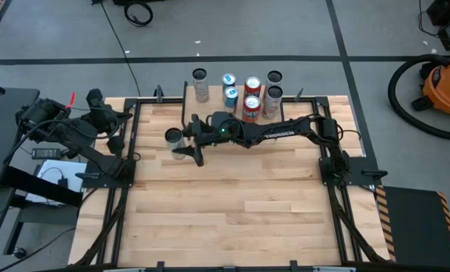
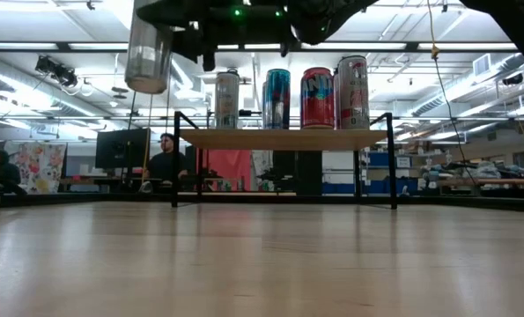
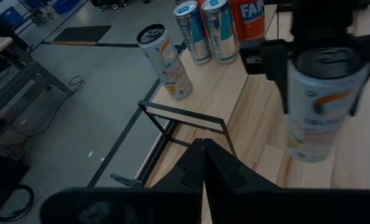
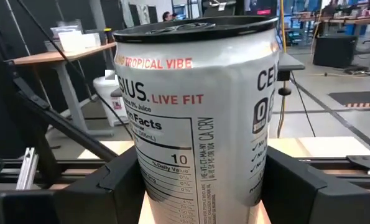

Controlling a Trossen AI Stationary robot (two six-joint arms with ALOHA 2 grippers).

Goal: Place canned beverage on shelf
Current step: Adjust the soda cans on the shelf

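The right gripper (image 1: 181, 143) has its jaws holding the white can (image 1: 173, 137) upright, high over the desk (image 1: 232, 204) and just beside the shelf (image 2: 284, 137), so it should go across slowly and level, landing clear of the cans (image 1: 251, 94) already there.

You have a silver-white can (image 4: 197, 124) with red-orange "TROPICAL VIBE" lettering and black print, flanked by black end effector fingers (image 4: 119, 183). On the pale wood shelf (image 2: 284, 138) with black legs stand a white can (image 2: 227, 99), a blue-and-silver can (image 2: 276, 99), a red can (image 2: 318, 98) and a white-and-pink can (image 2: 352, 92). Your worktop (image 1: 232, 204) is light striped wood.
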